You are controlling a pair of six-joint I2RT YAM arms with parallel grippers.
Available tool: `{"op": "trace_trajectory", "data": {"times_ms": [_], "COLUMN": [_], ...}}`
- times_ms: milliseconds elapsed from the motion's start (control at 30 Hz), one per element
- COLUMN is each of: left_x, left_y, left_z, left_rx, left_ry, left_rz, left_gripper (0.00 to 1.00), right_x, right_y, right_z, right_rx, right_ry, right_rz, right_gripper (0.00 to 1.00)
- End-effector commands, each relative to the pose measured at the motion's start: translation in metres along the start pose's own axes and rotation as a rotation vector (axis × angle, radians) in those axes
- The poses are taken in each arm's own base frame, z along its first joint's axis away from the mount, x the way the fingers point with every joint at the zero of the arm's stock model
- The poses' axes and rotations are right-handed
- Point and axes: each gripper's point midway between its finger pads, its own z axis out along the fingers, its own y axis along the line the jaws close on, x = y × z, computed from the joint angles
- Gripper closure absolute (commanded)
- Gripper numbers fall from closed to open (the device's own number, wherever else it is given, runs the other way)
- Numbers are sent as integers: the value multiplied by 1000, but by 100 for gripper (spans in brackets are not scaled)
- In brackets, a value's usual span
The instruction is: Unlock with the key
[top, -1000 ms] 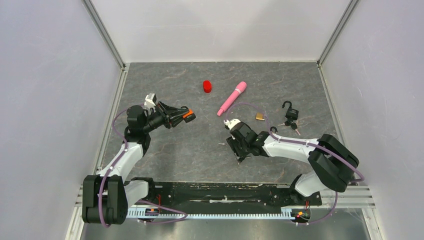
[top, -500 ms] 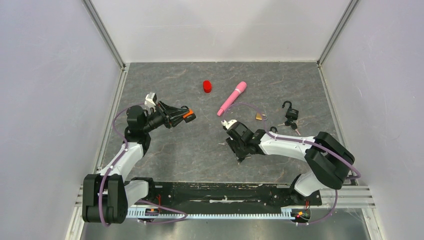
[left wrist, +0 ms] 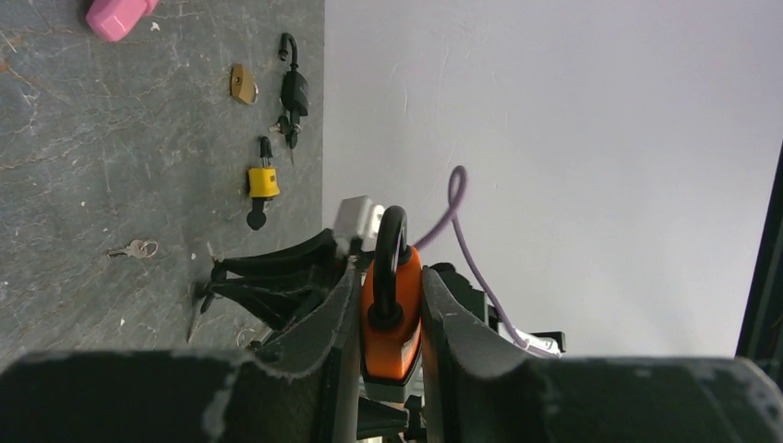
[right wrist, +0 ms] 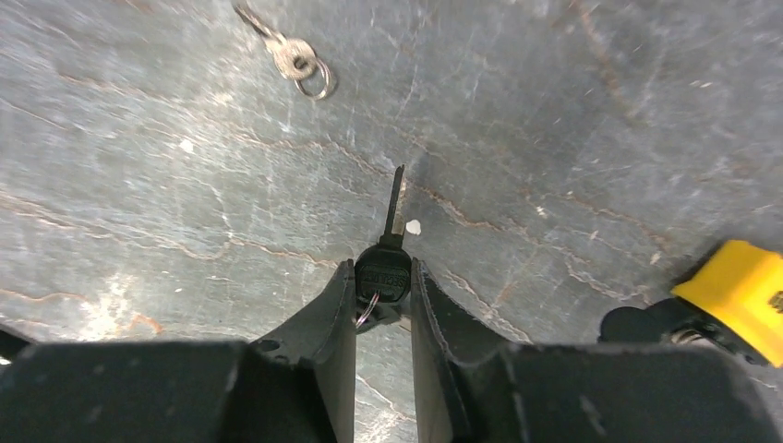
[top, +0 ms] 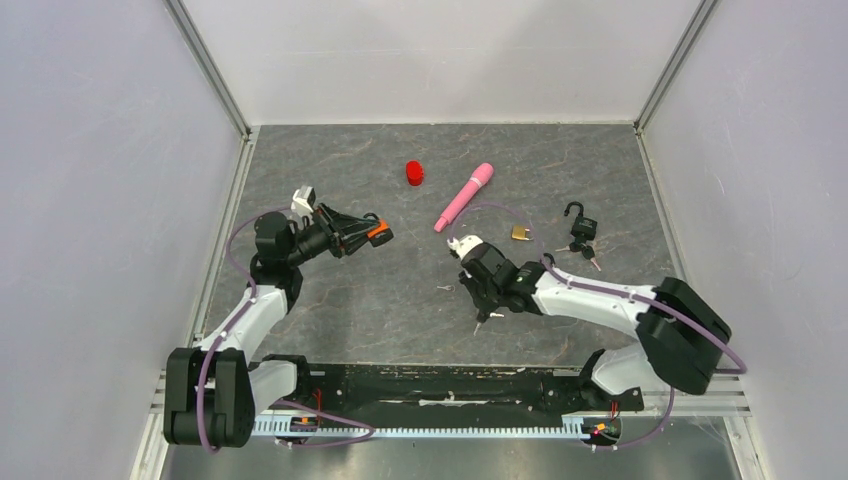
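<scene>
Status: working the key pickup, insertion not yet started. Pinching black key (right wrist: 395, 198) by its head in right gripper (right wrist: 381, 272), fingers nearly together on it, blade pointing straight out ahead, low over table (top: 400, 320). Not able to tell tip contact with the surface.

Holding orange padlock (left wrist: 391, 323) in left gripper (left wrist: 389, 277), fingers narrowly apart and pressing its body from both sides, shackle standing up toward the wrist camera. Keeping it raised off the table on the left, well apart from the key. Not seeing the keyhole in any view; guessing it at the body end opposite the shackle, facing away from the wrist camera.

Leaving alone small silver key (right wrist: 297, 61) on its ring just ahead, yellow padlock (right wrist: 739, 286) beside the gripper, black padlock (top: 582, 225) and brass padlock (top: 520, 233) further right.

Needing next: lifting the key clear, swinging it across to the padlock, turning one wrist or both, lining blade up with keyhole, then pushing in and twisting. Expecting trouble from the key pivoting in the pinch, given the slim grip on the head.
</scene>
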Motion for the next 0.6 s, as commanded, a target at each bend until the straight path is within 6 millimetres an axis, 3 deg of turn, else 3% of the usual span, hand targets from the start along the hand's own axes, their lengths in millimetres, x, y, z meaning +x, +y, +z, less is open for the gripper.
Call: {"op": "trace_trajectory", "data": {"times_ms": [0,300,567], "left_x": [9,26,43], "left_y": [-23,-32,-26], "left_z": [0,20,45], "left_rx": [72,78,54], "left_ry": [23,41,84], "left_rz": [67,58,-8], "left_gripper": [98,98,98], "right_x": [-39,-92,-116], "right_y": [-2,13,27], "right_z": [-22,-77,-105], "right_rx": [-5,-104,-133], "right_ry": [-177,-462,-449], "right_rz": [-16,-82,-163], "right_gripper": [91,97,99]}}
